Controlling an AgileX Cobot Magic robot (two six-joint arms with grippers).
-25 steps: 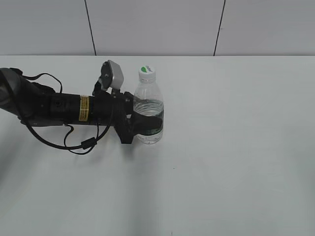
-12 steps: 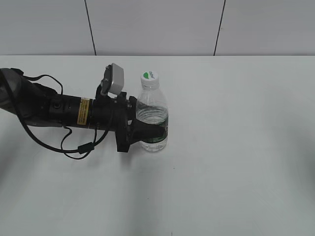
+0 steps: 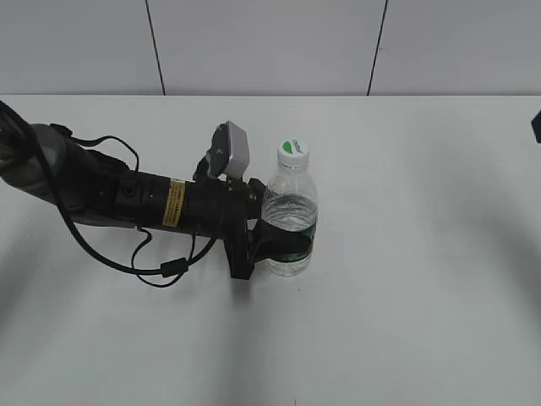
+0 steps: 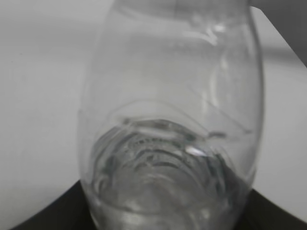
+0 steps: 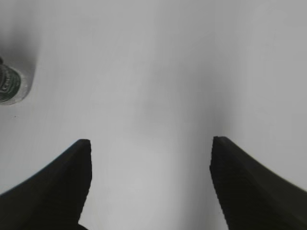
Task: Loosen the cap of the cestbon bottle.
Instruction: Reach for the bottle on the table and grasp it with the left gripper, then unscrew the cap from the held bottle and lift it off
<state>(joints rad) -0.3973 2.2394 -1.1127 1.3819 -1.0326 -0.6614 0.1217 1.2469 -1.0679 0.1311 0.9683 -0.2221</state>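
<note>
The cestbon bottle [image 3: 291, 218] stands upright near the middle of the white table, clear with a dark green label band. Its white cap [image 3: 293, 150] with a green mark is on top. My left gripper [image 3: 283, 247] is shut on the bottle's lower body from the left. In the left wrist view the bottle [image 4: 172, 120] fills the frame between the dark jaws. My right gripper [image 5: 149, 148] is open and empty above bare table; the bottle's base [image 5: 9, 86] shows at the left edge of its view. In the exterior view only a dark bit of the right arm [image 3: 536, 125] shows.
The left arm [image 3: 127, 199] lies low across the table's left half with a black cable [image 3: 161, 269] looping under it. A white tiled wall [image 3: 270, 46] rises behind the table's far edge.
My left gripper has carried the bottle to the right and slightly nearer across the table. A bit of the right arm has appeared at the right edge of the exterior view.
</note>
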